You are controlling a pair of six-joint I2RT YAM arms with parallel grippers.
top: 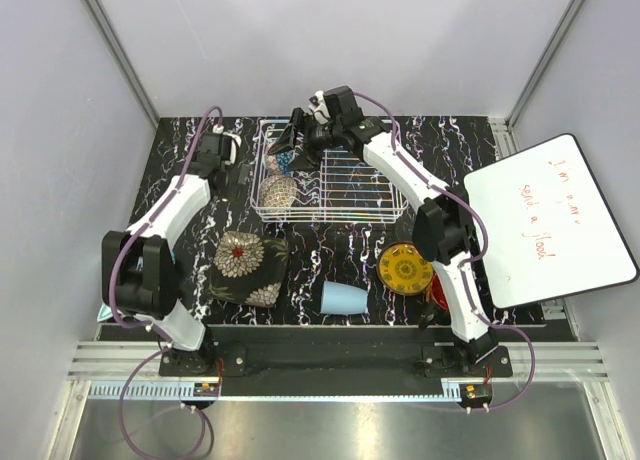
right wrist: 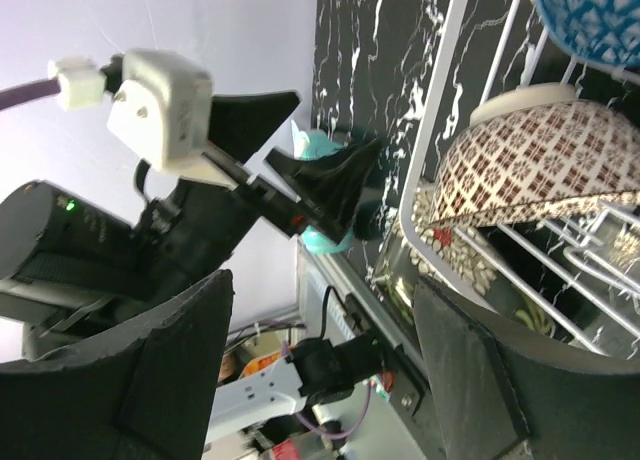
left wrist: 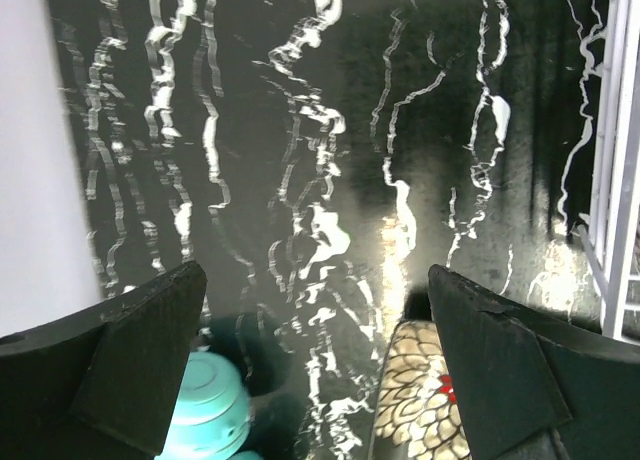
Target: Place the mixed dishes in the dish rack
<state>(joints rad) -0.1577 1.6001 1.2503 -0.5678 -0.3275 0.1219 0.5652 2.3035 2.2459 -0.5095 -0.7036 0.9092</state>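
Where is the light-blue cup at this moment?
In the top view, the light-blue cup lies on its side near the front of the black marbled table, between the black square floral plate (left) and the yellow ornate round plate (right).

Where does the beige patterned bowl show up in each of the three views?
Top external: the beige patterned bowl sits in the left end of the dish rack, left of centre in the picture.
Left wrist: not in it.
Right wrist: right of centre, upper half, tilted among the tines.
Shared landmark: the dish rack's white wire, at the right edge of the left wrist view and right of centre in the right wrist view.
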